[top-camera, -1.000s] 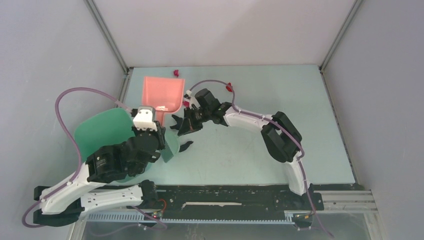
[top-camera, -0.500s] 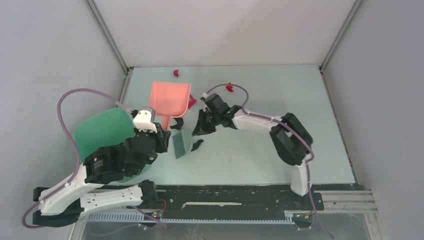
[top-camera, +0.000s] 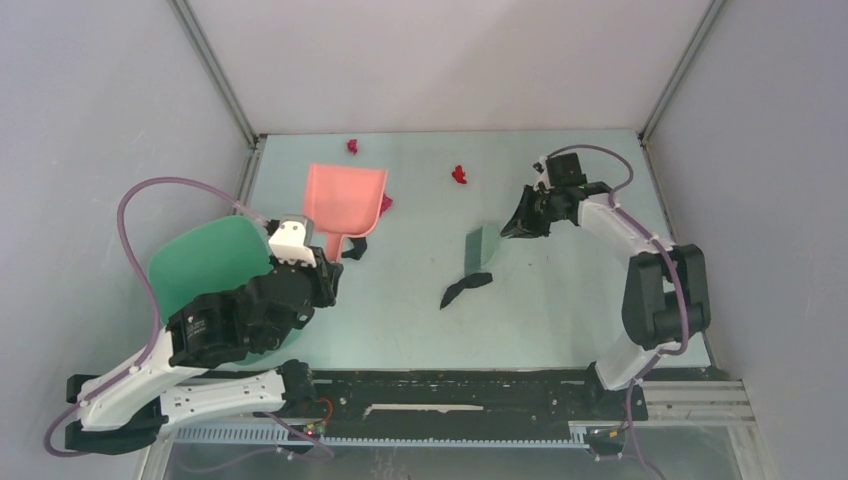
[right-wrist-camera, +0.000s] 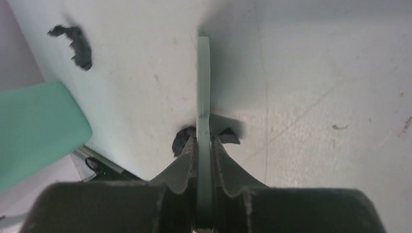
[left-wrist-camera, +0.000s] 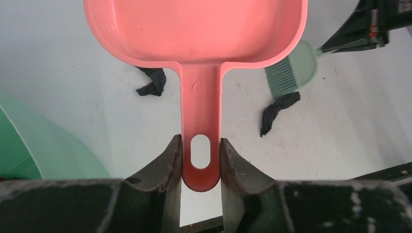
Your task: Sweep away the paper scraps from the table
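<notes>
My left gripper (left-wrist-camera: 200,145) is shut on the handle of the pink dustpan (left-wrist-camera: 194,43), which is held up above the table (top-camera: 560,300) at the left (top-camera: 345,195). My right gripper (right-wrist-camera: 204,143) is shut on the green brush (right-wrist-camera: 203,87), whose head (top-camera: 478,247) is at the table's middle. One black paper scrap (top-camera: 465,288) lies just near of the brush head. Another black scrap (top-camera: 355,250) lies beside the dustpan handle. A red scrap (top-camera: 459,175), a magenta one (top-camera: 352,146) and a pink one (top-camera: 385,204) lie farther back.
A darker green round bin (top-camera: 205,265) stands at the left, partly under my left arm. Metal frame rails edge the table, and grey walls close in on three sides. The black base rail (top-camera: 450,395) runs along the near edge.
My right arm has swung right with the brush, from beside the dustpan to the table's middle right. One black scrap has moved right with it. The dustpan has shifted slightly.
</notes>
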Robot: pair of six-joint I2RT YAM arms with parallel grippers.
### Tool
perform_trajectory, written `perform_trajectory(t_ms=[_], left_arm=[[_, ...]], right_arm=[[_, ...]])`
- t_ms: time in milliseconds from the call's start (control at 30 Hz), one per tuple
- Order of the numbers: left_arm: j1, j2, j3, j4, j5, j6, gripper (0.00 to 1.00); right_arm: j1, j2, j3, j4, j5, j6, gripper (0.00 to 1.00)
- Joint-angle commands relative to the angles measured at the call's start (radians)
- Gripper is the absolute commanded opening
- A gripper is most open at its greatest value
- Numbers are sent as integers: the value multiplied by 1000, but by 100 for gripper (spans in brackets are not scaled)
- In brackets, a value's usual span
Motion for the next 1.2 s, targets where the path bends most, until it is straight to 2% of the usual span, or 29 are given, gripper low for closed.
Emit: perform_trajectory(t_ms=[0, 167, 433, 533, 700, 867, 1000, 1067, 1167], left_arm=[[1, 26, 13, 22, -34, 58, 0], [1, 27, 17, 20, -18, 44, 0], [1, 7, 38, -18, -9, 6, 0], [1, 14, 56, -37, 0, -16, 0], [1, 35, 55, -48, 9, -20, 0], [1, 66, 71, -54, 27, -20, 0], [1, 80, 74, -50, 23, -4, 0], [1, 86, 76, -49, 21, 5, 0], [1, 89, 84, -49, 33, 4, 0]], right_arm=[[26, -159, -4, 30, -132, -84, 0], [152, -180, 37, 224, -142, -52, 0], [356, 58, 159, 448, -123, 177, 0], [408, 155, 253, 426, -15, 290, 0], [463, 304, 355, 504, -48, 427, 0], [480, 433, 486, 485, -47, 484, 0], [479, 514, 572, 406, 20, 481, 0], [474, 535, 580, 371, 43, 472, 0], [458, 493, 508, 316, 65, 463, 0]])
